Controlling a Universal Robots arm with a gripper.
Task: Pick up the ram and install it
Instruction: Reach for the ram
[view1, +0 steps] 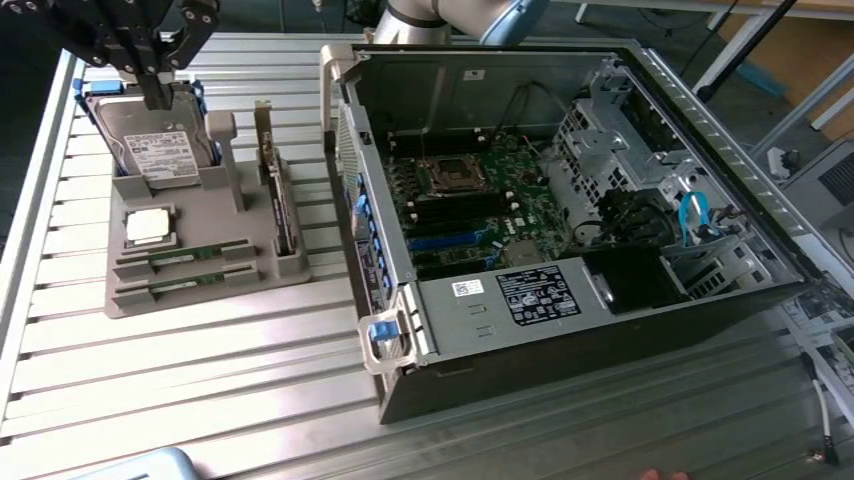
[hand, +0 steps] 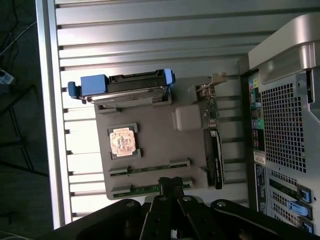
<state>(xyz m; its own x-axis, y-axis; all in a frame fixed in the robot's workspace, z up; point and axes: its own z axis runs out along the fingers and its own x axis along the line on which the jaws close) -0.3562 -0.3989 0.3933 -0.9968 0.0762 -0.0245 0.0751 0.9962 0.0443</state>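
The tool (view1: 158, 92) hung in the upper left of the exterior view, fingers pinched shut on nothing, above the hard drive (view1: 158, 150). Lower left, the ram (view1: 184, 254) and its twin (view1: 184, 283) lay seated in the grey tray (view1: 200, 300) on the table (view1: 200, 380). The open computer case (view1: 447, 320) stood at centre right. Judging by this, nothing was done: both pick and install were left.
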